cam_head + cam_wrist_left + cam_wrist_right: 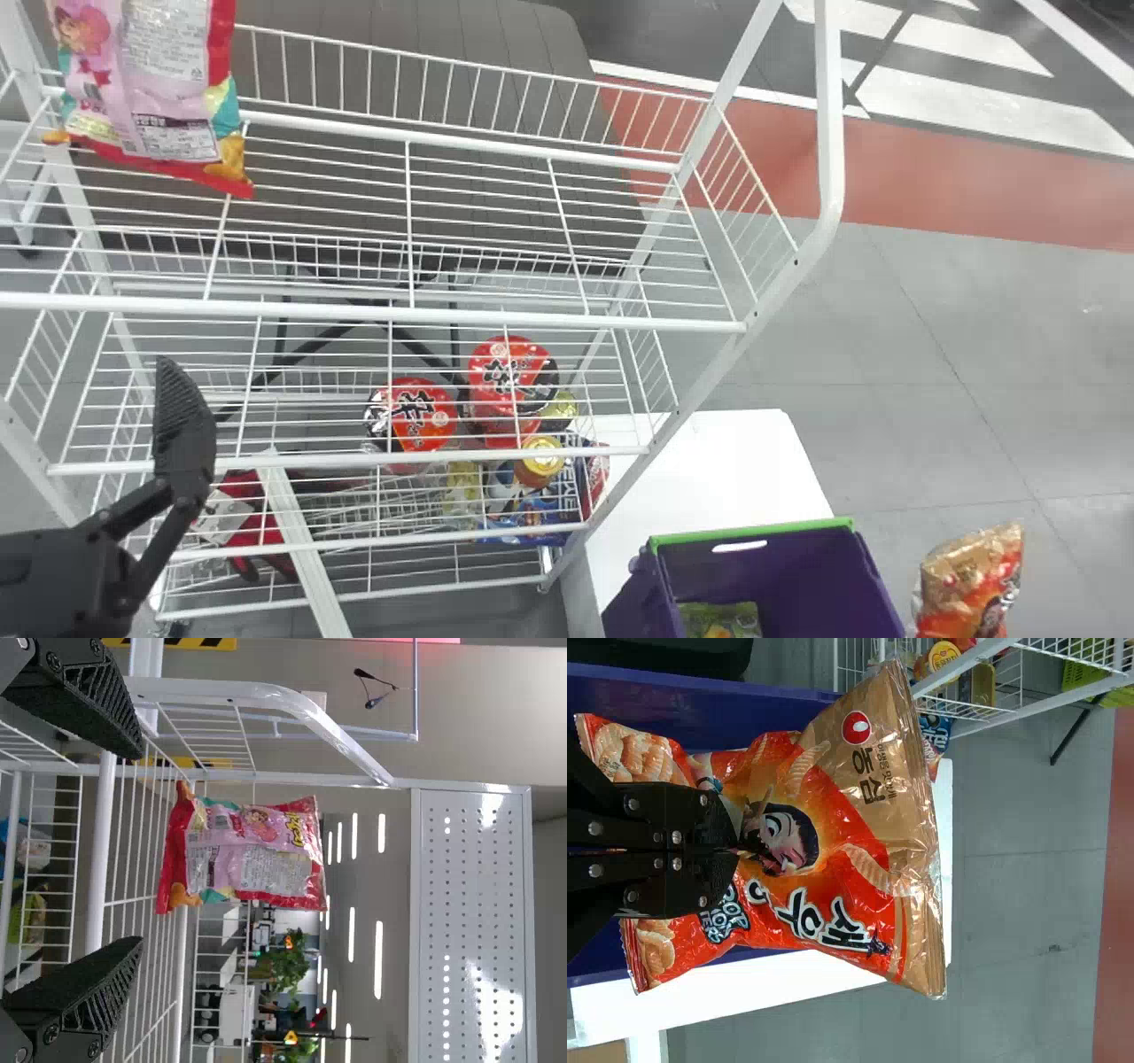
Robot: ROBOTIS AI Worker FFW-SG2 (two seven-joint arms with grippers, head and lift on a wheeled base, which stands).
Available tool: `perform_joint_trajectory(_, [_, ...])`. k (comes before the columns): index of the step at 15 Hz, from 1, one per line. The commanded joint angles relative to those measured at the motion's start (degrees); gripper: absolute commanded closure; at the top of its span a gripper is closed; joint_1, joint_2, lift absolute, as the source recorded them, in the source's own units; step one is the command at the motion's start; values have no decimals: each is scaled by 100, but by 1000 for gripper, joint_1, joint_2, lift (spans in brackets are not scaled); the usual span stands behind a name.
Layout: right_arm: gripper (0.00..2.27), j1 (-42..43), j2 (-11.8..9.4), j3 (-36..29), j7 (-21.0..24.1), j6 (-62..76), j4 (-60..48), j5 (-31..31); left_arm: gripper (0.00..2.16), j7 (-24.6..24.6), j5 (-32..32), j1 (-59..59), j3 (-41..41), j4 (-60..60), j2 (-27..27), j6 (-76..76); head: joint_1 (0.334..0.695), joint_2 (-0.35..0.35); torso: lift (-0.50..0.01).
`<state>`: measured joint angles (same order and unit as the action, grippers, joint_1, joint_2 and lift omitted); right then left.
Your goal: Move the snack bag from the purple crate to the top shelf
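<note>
Right pincer (733,850) clamped on snack bag (864,819), right wrist view, green packet (722,618) in purple crate (793,571), head view

At ten o'clock I see a pink snack bag (151,97) on the white wire rack's top shelf (372,312). My left gripper (183,425) is between eight and nine. The purple crate (802,571) sits at five, a green packet (719,618) inside; at four, an orange-and-gold snack bag (967,580) is upright just beside it.
</note>
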<state>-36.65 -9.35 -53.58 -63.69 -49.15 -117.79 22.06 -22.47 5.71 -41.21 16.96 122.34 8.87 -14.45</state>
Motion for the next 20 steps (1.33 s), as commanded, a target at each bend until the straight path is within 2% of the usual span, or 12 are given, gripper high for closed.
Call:
perform_joint_trajectory(1, [1656,0,20,-12,-12,-3,-42,0,66,6,0,-1,18,0,0,0,695,-350,-107])
perform_joint_trajectory(20, [1656,44,38,-30,6,32,-7,0,66,23,-44,60,18,-52,0,0,695,-350,-32])
